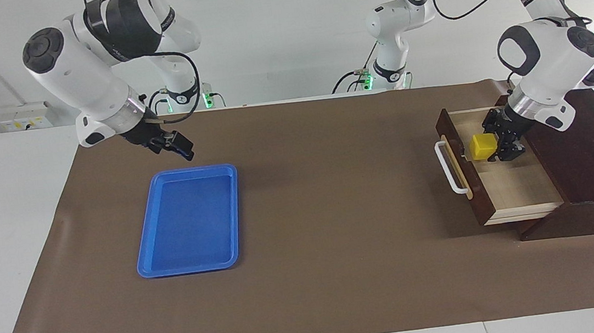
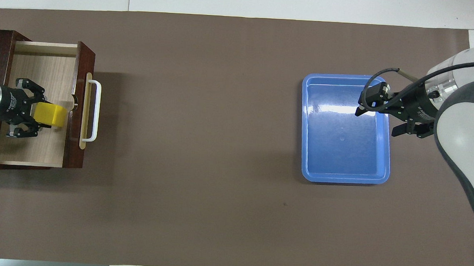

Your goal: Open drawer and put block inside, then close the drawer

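**A:** Facing view first. We've got the wide shallow drawer with the dark reddish-brown front and white bar handle [image 1: 497,178] pulled out at the left arm's end of the brown-covered tabletop [image 1: 335,212]. The left tool [image 1: 495,148] is down inside it, fingers clamped on the small bright yellow cube [image 1: 482,146], just inside the drawer front. We can't tell if the cube touches the light wood floor.

**B:** And the right tool [image 1: 185,150]? We see it hanging over the outer side rim of the blue plastic tray [image 1: 187,220], holding nothing. Its fingers are fully open.

**A:** Overhead view, same deal. Drawer [image 2: 43,72] open, left tool [image 2: 41,116] gripping the cube [image 2: 50,114] close to the front panel.

**B:** Right tool [image 2: 358,111] sits over the tray [image 2: 343,175], at the edge toward the right arm's end. Fingers open here too.
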`<state>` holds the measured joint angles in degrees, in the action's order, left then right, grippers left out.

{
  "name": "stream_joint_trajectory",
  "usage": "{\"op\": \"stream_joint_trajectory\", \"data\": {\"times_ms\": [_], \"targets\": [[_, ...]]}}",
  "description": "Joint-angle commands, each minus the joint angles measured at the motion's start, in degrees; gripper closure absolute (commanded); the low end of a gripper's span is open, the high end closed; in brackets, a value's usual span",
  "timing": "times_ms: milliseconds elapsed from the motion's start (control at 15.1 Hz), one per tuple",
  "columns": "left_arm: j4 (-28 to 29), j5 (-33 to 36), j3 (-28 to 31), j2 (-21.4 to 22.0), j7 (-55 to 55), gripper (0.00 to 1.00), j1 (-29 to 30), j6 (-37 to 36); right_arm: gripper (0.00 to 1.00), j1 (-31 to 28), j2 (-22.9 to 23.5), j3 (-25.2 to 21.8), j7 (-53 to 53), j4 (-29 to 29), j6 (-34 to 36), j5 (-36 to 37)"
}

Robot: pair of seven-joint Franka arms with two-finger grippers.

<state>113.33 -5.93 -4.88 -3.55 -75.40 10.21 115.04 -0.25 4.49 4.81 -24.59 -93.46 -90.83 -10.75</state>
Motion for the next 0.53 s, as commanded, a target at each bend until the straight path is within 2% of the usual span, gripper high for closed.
{"op": "stream_joint_trajectory", "data": {"times_ms": [0, 133, 332, 465], "targets": [[2.3, 4.2, 0.5, 2.5, 0.0, 0.00, -0.7, 1.1, 0.00, -1.3, -3.8, 0.9, 11.3, -2.2, 0.9, 4.0], [0.4, 7.9, 0.5, 2.0, -0.4, 0.00, -0.8, 0.9, 0.00, -1.8, -5.8, 1.0, 17.0, -3.0, 1.6, 6.3], [-9.2, 8.1, 0.0, 0.1, -2.5, 0.00, -1.7, -6.4, 0.00, -3.2, -7.6, 1.4, 21.9, -3.1, 2.6, 8.0], [-15.2, 8.5, 0.2, -2.3, -11.2, 0.00, -8.2, -10.9, 0.00, -3.8, -8.7, 1.4, 24.1, -3.1, 3.5, 8.6]]}}
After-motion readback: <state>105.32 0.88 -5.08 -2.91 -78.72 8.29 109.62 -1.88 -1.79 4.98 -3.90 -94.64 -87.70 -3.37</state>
